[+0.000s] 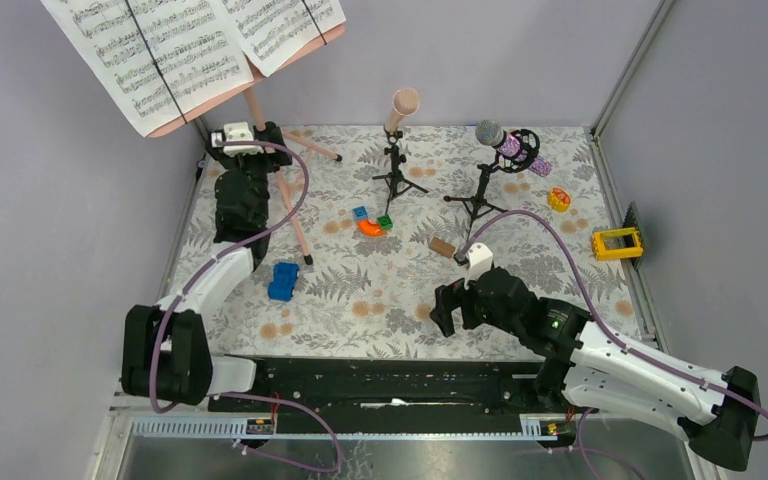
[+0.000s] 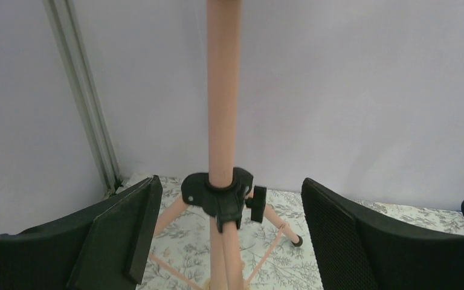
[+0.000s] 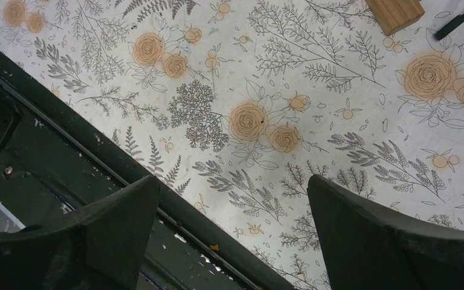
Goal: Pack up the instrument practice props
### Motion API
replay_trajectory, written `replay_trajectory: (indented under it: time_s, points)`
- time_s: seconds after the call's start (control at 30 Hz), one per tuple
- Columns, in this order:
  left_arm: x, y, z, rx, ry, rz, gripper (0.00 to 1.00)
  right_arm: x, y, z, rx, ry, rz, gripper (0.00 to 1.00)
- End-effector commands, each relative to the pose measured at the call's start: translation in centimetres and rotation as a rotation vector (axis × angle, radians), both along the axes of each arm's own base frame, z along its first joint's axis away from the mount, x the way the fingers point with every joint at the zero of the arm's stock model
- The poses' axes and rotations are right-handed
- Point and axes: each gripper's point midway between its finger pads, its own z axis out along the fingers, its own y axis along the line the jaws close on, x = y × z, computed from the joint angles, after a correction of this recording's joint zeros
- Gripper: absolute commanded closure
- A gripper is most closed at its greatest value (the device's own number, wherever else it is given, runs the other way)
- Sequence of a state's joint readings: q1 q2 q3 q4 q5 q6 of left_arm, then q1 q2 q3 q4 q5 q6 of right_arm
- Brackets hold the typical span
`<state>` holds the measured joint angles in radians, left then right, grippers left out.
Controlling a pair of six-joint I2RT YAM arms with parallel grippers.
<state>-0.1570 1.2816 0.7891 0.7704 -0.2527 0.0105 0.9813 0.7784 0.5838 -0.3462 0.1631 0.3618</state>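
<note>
The salmon-pink rack [image 1: 182, 127] stands at the far left and carries white sheet-music pages [image 1: 190, 45]. Its pink pole [image 2: 223, 90] with a black collar [image 2: 217, 193] rises between the jaws of my left gripper [image 2: 229, 223], which is open around it without touching; the gripper also shows in the top view [image 1: 265, 140]. The tripod legs [image 1: 295, 215] spread on the cloth. A plain pink microphone [image 1: 403, 105] and a purple glitter microphone [image 1: 510, 148] sit on black stands. My right gripper [image 1: 450, 305] is open and empty above the table's near edge [image 3: 232, 229].
A blue toy car [image 1: 283, 281] lies near the left arm. Orange, green and blue blocks [image 1: 370, 222], a wooden block [image 1: 442, 246], a yellow-red toy [image 1: 558, 198] and a yellow frame block [image 1: 616, 243] lie on the floral cloth. Walls enclose three sides; a black rail [image 1: 380, 380] runs along the near edge.
</note>
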Motion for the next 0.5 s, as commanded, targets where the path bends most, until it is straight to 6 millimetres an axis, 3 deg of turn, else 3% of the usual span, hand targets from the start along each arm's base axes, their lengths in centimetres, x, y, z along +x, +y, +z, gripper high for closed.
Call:
replay_trajectory:
  time_s: [0.0,0.47]
  points:
    - [1.9,-0.3,3.7,0.027,-0.096,-0.035,0.11,0.3,0.4,0.3,0.012,-0.018,-0.001,0.0]
    - [6.8,1.0,3.0,0.037,-0.038,0.008,0.23,0.5,0.1,-0.7,-0.016,-0.006,-0.021,0.0]
